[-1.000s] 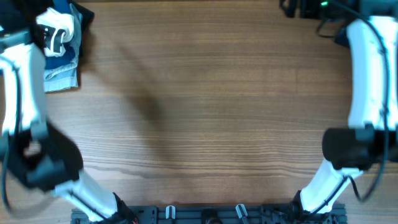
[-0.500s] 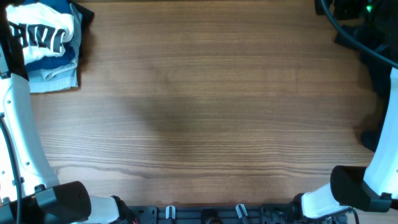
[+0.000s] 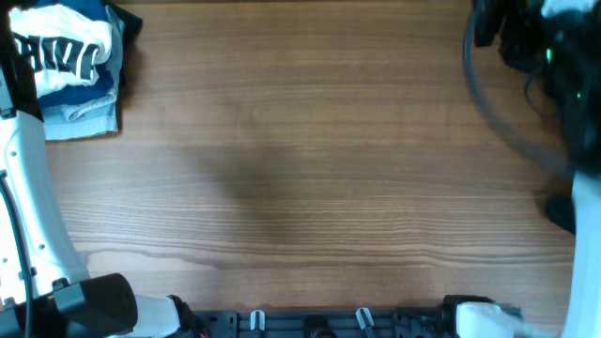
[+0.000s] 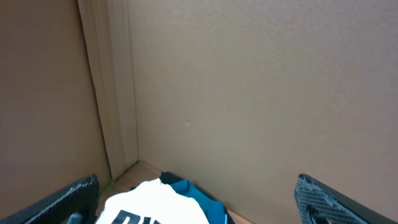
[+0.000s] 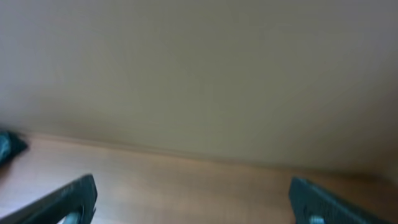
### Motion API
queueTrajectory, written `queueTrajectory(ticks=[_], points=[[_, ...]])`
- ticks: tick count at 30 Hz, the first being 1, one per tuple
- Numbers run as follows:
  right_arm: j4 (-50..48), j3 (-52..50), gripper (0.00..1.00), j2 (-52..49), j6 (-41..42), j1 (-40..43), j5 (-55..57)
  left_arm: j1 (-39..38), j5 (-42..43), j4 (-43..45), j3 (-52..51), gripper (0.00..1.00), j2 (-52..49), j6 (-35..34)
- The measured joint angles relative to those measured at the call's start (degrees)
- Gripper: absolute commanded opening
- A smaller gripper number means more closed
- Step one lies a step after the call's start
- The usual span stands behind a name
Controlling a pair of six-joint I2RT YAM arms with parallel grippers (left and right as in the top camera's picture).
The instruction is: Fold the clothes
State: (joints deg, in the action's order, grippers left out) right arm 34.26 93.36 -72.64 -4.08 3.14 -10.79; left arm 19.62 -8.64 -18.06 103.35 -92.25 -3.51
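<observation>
Left wrist view: showed left end effector (image 4: pixel 199 196) spread wide, clamping nothing, clothes pile (image 4: pixel 155 202) just beneath, between its tips. Judged soft, light, floppy; best pinched at a loose hem. Right end effector (image 5: pixel 193 199) likewise apart, empty, well across bench (image 3: pixel 300 169).

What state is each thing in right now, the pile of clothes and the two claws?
Pile of clothes: stacked in the far left corner of the table, not held.
White lettered shirt: on top of the pile, slightly rumpled.
Pale bottom garment: lying flat, edges square.
Left claw: open, empty, near the pile.
Right claw: open, empty; its view is blurred.
</observation>
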Motion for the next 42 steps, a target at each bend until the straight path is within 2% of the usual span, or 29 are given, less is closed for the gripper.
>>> queueTrajectory(ticks=[6,8,10,13,22,27,30,42], points=[[-25.90,-40.00,1.00,25.90,4.04,-0.09,2.27,-0.02,-0.02,0.09,-0.07,1.00,-0.04,0.00],[-30.77,-54.77,1.00,35.10,6.12,-0.09,2.49,0.00,0.00,0.00,-0.07,1.00,-0.04,0.02],[-33.62,-65.40,1.00,42.34,8.22,-0.09,2.82,0.00,-0.02,0.00,-0.09,1.00,-0.07,0.00],[-35.23,-76.04,1.00,50.77,10.82,-0.09,3.41,0.00,-0.02,0.00,-0.11,1.00,-0.07,0.00],[-34.80,-89.85,1.00,64.59,12.41,-0.09,3.61,0.00,-0.02,0.04,-0.11,1.00,-0.07,0.00],[-32.17,-91.52,1.00,69.02,12.46,-0.09,3.63,-0.02,-0.02,0.04,-0.13,1.00,-0.07,0.00],[-34.62,-92.08,1.00,71.19,12.44,-0.09,3.63,-0.02,-0.02,0.02,-0.11,1.00,-0.07,0.00],[-34.71,-92.28,1.00,71.60,12.46,-0.09,3.63,0.00,-0.02,0.02,-0.11,1.00,-0.07,0.00]])
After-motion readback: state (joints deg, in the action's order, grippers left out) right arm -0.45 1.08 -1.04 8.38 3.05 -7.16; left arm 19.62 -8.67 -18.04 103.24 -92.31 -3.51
